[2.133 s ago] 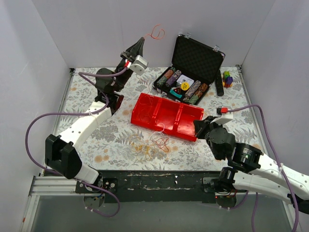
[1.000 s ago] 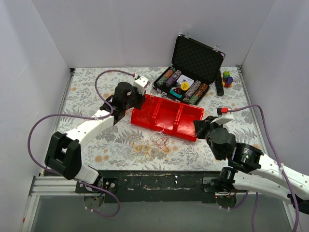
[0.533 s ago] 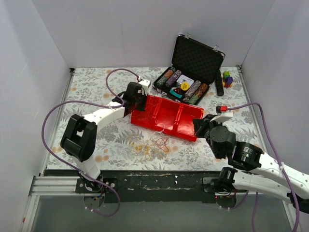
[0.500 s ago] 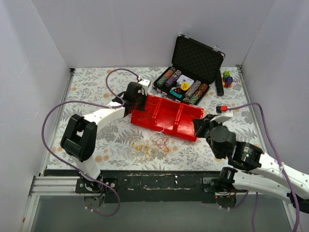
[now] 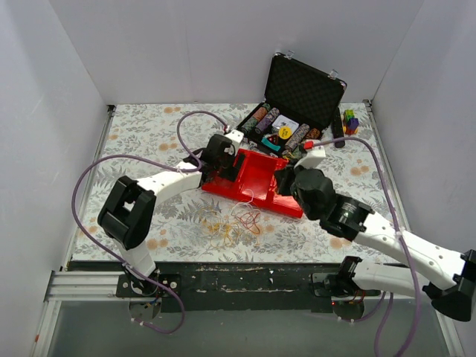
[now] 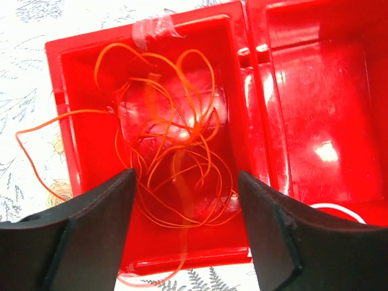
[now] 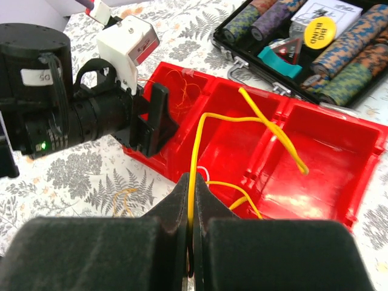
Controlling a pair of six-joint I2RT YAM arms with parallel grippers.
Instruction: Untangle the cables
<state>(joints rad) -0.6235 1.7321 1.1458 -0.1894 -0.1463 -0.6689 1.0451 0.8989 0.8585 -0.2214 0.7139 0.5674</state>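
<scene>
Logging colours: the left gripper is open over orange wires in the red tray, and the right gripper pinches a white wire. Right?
No: the right gripper pinches a yellow wire, not white, as the right wrist view shows. The left gripper is indeed open over orange wires in the red tray.

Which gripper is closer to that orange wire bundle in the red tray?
Left. The left gripper hangs open right above the orange wires; the right gripper, pinching a yellow strand, is farther along the tray.

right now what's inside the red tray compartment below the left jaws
A tangle of orange cables, one loop spilling over the tray wall. The jaws cover its near corners.
</scene>
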